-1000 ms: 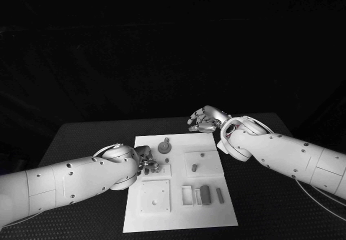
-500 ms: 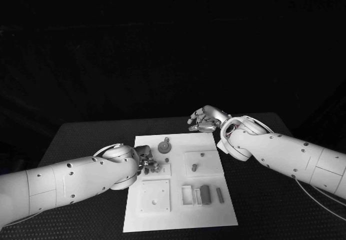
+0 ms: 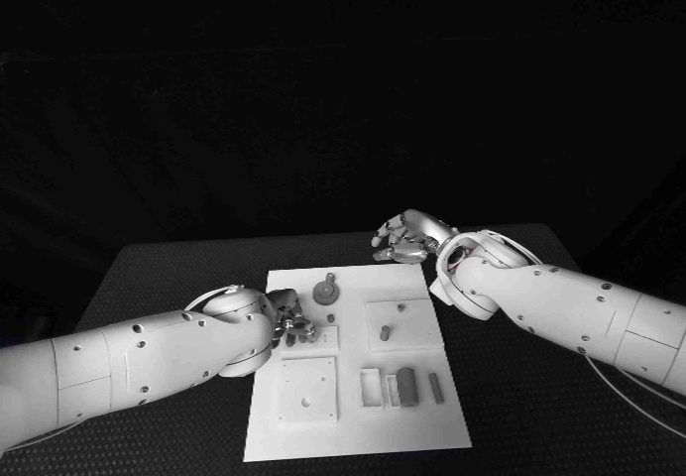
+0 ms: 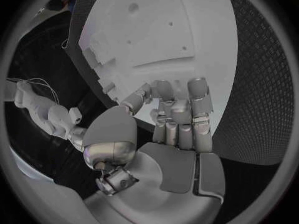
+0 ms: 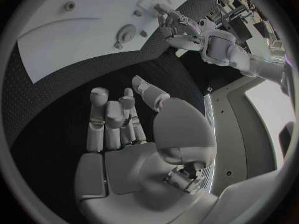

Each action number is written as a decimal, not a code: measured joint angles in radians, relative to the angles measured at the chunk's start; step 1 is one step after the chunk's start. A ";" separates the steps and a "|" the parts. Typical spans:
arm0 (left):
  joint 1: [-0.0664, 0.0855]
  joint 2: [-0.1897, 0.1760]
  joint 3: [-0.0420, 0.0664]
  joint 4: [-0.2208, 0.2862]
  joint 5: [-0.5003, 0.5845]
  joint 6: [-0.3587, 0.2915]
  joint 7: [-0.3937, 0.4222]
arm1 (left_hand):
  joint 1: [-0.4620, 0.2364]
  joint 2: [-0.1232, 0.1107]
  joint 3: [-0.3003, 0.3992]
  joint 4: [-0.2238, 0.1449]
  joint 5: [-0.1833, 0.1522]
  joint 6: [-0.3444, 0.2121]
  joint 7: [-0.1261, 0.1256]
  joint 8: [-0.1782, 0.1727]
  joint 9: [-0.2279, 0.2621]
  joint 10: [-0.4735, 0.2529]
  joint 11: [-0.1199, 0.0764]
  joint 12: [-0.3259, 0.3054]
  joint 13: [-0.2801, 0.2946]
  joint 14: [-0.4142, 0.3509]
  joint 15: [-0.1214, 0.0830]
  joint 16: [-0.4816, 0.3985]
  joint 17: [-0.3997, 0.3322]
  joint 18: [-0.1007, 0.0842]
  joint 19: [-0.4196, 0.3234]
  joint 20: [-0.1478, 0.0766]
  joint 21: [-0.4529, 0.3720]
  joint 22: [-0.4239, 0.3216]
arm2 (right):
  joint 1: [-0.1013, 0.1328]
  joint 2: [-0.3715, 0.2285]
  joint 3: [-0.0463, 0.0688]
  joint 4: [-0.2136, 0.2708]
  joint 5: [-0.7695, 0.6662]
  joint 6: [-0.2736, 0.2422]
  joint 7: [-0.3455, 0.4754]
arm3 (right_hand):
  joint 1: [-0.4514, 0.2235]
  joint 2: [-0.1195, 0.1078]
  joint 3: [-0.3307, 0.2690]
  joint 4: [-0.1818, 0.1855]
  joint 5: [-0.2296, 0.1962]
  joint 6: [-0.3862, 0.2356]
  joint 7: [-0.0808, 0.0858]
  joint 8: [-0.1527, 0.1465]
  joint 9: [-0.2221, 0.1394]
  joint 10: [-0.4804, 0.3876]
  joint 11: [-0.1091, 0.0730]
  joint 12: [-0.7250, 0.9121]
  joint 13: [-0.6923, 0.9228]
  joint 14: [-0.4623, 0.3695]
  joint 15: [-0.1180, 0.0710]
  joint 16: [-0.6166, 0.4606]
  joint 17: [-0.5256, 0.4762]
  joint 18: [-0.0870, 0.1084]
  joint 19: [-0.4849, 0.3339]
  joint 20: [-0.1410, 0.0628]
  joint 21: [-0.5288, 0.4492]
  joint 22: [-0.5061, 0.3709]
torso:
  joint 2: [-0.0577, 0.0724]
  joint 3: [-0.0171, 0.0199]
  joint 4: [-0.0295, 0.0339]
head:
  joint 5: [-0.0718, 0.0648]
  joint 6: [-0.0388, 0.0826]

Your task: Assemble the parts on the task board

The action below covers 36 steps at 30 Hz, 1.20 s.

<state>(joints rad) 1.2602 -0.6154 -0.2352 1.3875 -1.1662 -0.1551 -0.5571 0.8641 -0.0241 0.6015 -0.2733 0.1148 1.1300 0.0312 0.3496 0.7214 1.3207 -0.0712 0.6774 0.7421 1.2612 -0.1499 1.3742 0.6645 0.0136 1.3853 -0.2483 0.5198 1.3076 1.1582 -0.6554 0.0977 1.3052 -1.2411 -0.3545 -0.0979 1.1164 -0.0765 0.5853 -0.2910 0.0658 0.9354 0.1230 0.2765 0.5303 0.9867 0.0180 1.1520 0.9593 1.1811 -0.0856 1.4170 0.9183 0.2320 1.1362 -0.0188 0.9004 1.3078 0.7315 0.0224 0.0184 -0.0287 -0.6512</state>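
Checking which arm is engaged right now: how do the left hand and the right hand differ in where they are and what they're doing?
The left hand sits over the left edge of the task board, near its small parts; the right hand hangs beyond the board's far edge, over the black table. The left hand's fingers curl down toward the board, while the right hand's fingers are loosely apart. Neither plainly holds a part.

Matt white task board, dimpled black table, glossy metallic fingers.
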 measured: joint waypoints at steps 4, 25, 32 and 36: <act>0.000 0.000 0.000 -0.001 0.003 0.000 0.000 | 0.000 0.000 0.000 0.000 -0.002 0.000 0.000 0.000 0.000 0.001 0.001 0.000 0.000 0.000 0.000 0.000 0.000 0.000 0.000 0.000 0.000 0.000 | 0.000 0.000 0.000 0.000 0.000 0.000 0.000 | 0.000 0.000 0.000 0.000 0.000 0.000 0.000 0.000 0.000 0.000 0.000 0.000 0.000 0.000 0.000 0.000 0.000 0.000 0.000 0.000 0.000 0.000 | 0.000 0.0002 -0.0001 | 0.000 0.000; -0.004 0.001 -0.002 -0.007 0.012 0.000 0.001 | -0.085 -0.037 -0.075 0.090 -0.015 0.010 -0.005 0.006 0.000 0.002 -0.009 0.000 -0.001 0.023 -0.031 0.004 -0.004 0.000 0.009 -0.020 0.000 0.000 | 0.000 -0.001 0.000 -0.001 0.000 0.001 0.000 | -0.004 -0.004 0.000 0.000 0.000 -0.002 0.002 0.000 0.000 0.000 0.000 0.000 0.000 0.000 0.000 0.000 0.000 0.000 0.000 0.000 0.000 0.000 | 0.000 0.0002 0.0002 | 0.000 0.000; -0.004 0.001 -0.002 -0.008 0.013 0.000 0.001 | -0.089 -0.041 -0.073 0.093 -0.015 0.010 -0.005 0.006 0.000 0.002 -0.009 0.000 -0.001 0.023 -0.031 0.004 -0.004 0.000 0.008 -0.020 0.000 0.000 | 0.000 0.000 0.000 -0.001 0.000 0.002 0.000 | -0.004 -0.004 0.000 0.000 0.000 -0.002 0.002 0.000 0.000 0.000 0.000 0.000 0.000 0.000 0.000 0.000 0.000 0.000 0.000 0.000 0.000 0.000 | 0.000 -0.0003 0.0004 | -0.001 0.000; -0.004 0.001 -0.002 -0.010 0.014 0.000 0.001 | -0.089 -0.041 -0.073 0.097 -0.019 0.010 -0.005 0.006 0.000 0.002 -0.010 0.000 -0.001 0.023 -0.031 0.004 -0.004 0.000 0.008 -0.020 0.000 0.000 | 0.000 0.000 0.000 -0.002 0.000 0.002 0.000 | -0.004 -0.004 0.000 0.000 0.000 -0.002 0.002 0.000 0.000 0.000 0.000 0.000 0.000 0.000 0.000 0.000 0.000 0.000 0.000 0.000 0.000 0.000 | 0.000 -0.0003 0.0003 | -0.001 0.000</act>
<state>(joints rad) 1.2565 -0.6146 -0.2372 1.3776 -1.1520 -0.1551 -0.5559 0.7755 -0.0652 0.5283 -0.1762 0.0955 1.1397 0.0263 0.3552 0.7216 1.3227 -0.0808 0.6773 0.7409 1.2847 -0.1806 1.3785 0.6605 0.0138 1.3936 -0.2684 0.5199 1.3073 1.1582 -0.6559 0.0977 1.3036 -1.2410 -0.3527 -0.0980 1.1124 -0.0805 0.5853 -0.2910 0.0658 0.9332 0.1253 0.2765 0.5300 0.9867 0.0180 1.1521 0.9595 1.1811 -0.0857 1.4170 0.9183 0.2321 1.1362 -0.0188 0.9003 1.3078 0.7316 0.0221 0.0187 -0.0292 -0.6515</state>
